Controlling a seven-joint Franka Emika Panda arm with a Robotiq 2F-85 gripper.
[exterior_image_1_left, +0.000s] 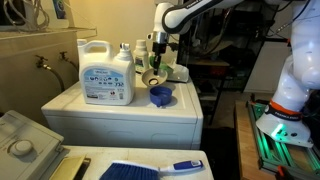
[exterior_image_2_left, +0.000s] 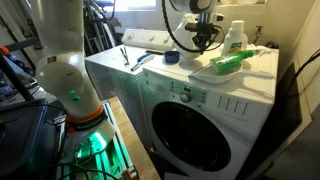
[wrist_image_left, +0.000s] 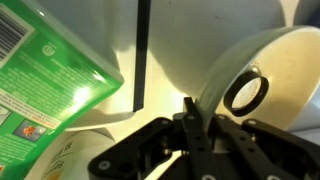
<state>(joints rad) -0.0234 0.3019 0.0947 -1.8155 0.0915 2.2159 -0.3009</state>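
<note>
The black fingers (wrist_image_left: 215, 140) fill the foreground of the wrist view, pressed almost together and pinching the thin rim of a white plastic funnel (wrist_image_left: 275, 55). The gripper (exterior_image_1_left: 154, 66) holds the funnel just above the counter (exterior_image_1_left: 185, 110), right of the detergent jug (exterior_image_1_left: 105, 72) and just beyond a blue cap (exterior_image_1_left: 160, 96). The funnel looks light, stiff and smooth, so it may swivel in a rim pinch; a deeper hold on the wall seems safer. A green bottle (wrist_image_left: 50, 80) crowds it at the left of the wrist view. Open room lies toward the counter's near edge.
</note>
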